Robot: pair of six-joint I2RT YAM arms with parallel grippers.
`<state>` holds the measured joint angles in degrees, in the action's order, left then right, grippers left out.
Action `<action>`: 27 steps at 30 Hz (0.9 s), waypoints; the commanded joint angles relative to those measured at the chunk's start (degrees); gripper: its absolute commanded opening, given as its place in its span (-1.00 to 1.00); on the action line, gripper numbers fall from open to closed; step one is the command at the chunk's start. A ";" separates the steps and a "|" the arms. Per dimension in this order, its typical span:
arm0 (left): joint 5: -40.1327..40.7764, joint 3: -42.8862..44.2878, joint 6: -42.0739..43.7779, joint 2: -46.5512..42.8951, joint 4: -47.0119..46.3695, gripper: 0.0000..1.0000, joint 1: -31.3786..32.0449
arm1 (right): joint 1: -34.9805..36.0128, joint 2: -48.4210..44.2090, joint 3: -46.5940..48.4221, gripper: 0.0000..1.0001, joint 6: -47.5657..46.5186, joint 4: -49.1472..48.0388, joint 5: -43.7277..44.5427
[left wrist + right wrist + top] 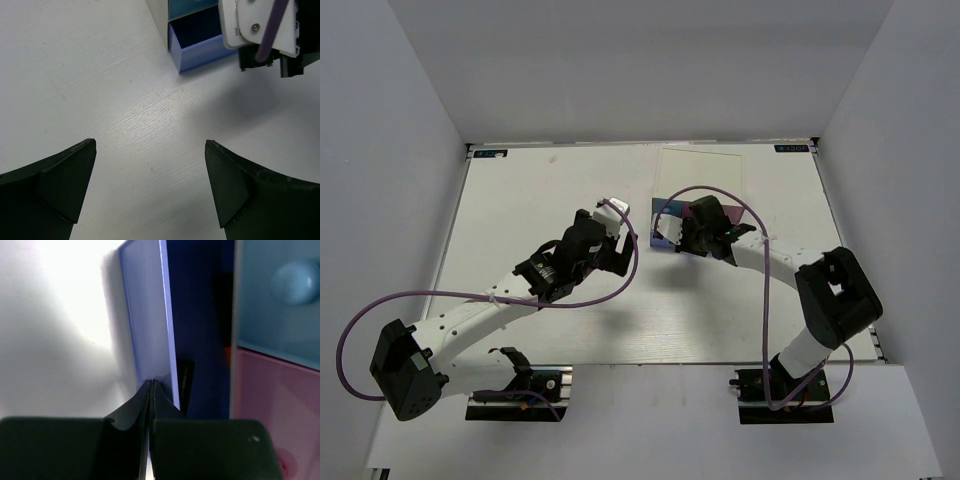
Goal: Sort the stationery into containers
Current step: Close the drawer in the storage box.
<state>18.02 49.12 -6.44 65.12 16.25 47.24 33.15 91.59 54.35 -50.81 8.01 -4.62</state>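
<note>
The white organiser stands at the back middle. Its lavender drawer is pulled open below the blue drawer front. In the right wrist view the lavender drawer front fills the middle, with the blue and pink fronts to its right. A black marker lies inside the dark drawer. My right gripper is shut, its tips against the outer face of the lavender front; it also shows from above. My left gripper is open and empty over bare table, left of the organiser. Other stationery is hidden.
The right arm's wrist and its purple cable hang over the organiser's right side in the left wrist view. White walls enclose the table on three sides.
</note>
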 commanded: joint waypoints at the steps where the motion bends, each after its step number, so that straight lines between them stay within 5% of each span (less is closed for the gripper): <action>1: 0.61 0.01 0.37 -1.23 -0.87 0.99 0.04 | 0.17 1.13 -1.52 -1.00 2.29 -13.36 10.06; 20: 1.14 0.01 0.37 -1.23 -0.87 0.99 0.04 | 1.04 5.88 -2.75 -1.00 0.71 -24.01 18.51; 27: 1.67 0.01 0.37 -2.28 -1.39 0.99 0.04 | 0.52 -3.34 -4.34 -1.00 -4.72 -9.26 -2.40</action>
<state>18.70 49.12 -6.44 65.12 16.25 47.24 33.87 93.45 50.09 -51.33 -6.52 3.27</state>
